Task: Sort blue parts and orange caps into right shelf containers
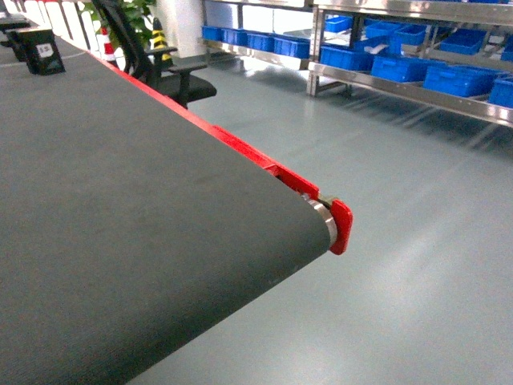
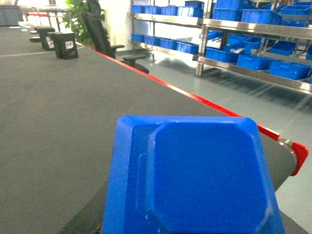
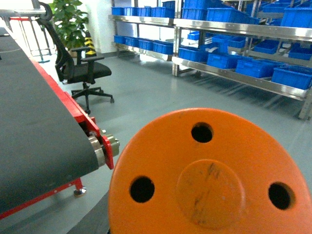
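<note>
Close before the left wrist camera, above the conveyor belt [image 2: 58, 122]: a blue part [image 2: 195, 180], a moulded plastic piece with bevelled corners and a flat recessed face, filling the lower frame. Close before the right wrist camera, just past the roller end of the belt and over the grey floor: an orange cap [image 3: 209, 180], a round disc with three holes around a raised centre.

The left gripper and the right gripper most likely both partly open and clamped on the pieces. Judging by how near each piece sits to its camera, probably carried.

Well apart from the belt, across the open floor: steel shelves [image 1: 401, 90] lined with the right shelf containers [image 1: 457, 79], bright blue open crates. Beside the belt's red edge, further back: a black office chair [image 1: 164, 68].

Likely light, stiff and smooth, both pieces; some risk of slipping under a weak pinch. Best taken across the blue part's flat side walls and across the cap's rim, not by the holes. Unlikely to break if released low into a crate.
</note>
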You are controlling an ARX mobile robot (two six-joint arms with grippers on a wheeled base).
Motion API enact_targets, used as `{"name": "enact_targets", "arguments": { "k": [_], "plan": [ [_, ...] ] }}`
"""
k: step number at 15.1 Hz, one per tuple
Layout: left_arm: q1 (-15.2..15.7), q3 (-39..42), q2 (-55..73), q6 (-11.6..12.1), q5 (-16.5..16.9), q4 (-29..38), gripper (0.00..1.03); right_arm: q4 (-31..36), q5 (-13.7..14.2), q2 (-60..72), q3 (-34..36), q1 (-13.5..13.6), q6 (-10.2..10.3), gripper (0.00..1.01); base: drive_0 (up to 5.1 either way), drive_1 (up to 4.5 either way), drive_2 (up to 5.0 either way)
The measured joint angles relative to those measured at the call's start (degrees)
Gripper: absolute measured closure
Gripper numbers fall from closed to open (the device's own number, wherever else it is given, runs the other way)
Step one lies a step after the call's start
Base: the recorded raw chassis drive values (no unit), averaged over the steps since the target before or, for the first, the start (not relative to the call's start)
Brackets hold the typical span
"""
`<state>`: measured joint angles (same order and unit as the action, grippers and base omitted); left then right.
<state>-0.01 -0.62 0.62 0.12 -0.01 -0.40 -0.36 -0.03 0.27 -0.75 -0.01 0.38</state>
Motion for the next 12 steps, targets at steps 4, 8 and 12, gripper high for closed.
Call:
{"name": "enact_targets", "arguments": {
  "k": [4, 8, 12],
  "plan": [
    [0.00, 0.00, 0.00, 0.00, 0.00, 0.00, 0.60, 0.00, 0.00, 0.00, 0.00, 0.00, 0.00, 0.55, -1.5, -1.53, -1.5],
    [0.00, 0.00, 0.00, 0.00, -0.02, -0.02, 0.60, 0.00, 0.00, 0.00, 0.00, 0.00, 0.00, 0.55, -1.6, -1.60, -1.6],
    [0.00, 0.00, 0.00, 0.00, 0.00, 0.00, 0.60, 0.00, 0.00, 0.00, 0.00, 0.00, 0.00, 0.55, -1.6, -1.57, -1.6]
  ]
}}
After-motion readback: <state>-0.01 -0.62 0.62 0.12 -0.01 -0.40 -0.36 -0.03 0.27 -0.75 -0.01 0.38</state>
